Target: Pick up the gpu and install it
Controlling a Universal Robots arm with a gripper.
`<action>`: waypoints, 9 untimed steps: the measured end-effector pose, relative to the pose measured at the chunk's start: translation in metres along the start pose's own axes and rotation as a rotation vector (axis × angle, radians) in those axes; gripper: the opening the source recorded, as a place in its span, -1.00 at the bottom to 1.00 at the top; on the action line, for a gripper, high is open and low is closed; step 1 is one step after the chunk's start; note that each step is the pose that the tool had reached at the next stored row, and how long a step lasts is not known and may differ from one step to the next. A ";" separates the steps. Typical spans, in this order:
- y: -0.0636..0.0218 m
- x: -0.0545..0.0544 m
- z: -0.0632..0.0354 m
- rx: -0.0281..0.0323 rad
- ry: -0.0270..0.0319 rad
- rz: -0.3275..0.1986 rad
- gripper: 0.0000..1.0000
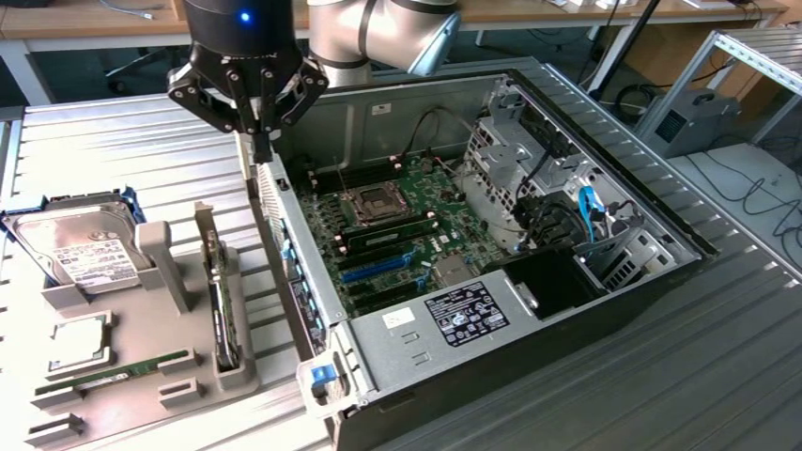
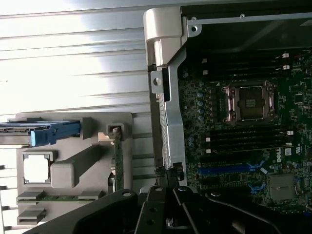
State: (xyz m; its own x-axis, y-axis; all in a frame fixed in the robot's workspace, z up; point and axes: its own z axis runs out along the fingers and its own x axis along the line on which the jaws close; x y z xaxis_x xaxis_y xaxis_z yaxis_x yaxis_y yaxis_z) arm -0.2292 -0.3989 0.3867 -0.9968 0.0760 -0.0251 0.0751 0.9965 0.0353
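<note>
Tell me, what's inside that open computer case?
A green motherboard with an empty processor socket, blue slots, a labelled metal box and cables. Whatever lies beneath that box is covered.

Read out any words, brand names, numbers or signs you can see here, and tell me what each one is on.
"DELL": white print on the circuit board, near its edge, seen in the wrist view.
Black label on the power supply: too small to read.
Label on the hard drive: too small to read.
White sticker on the power supply: too small to read.

Closed gripper [image 1: 261, 148] hangs over the case [image 1: 296, 272] wall.
</note>
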 end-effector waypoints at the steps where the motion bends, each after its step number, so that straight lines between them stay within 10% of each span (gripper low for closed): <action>1: 0.0000 0.000 0.0001 -0.0001 0.0000 0.000 -0.79; 9: -0.0003 0.003 0.0004 0.0000 0.0000 0.000 -0.79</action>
State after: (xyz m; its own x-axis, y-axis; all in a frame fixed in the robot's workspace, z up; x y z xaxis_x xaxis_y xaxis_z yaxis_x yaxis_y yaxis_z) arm -0.2324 -0.3989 0.3862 -0.9968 0.0760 -0.0251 0.0751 0.9965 0.0354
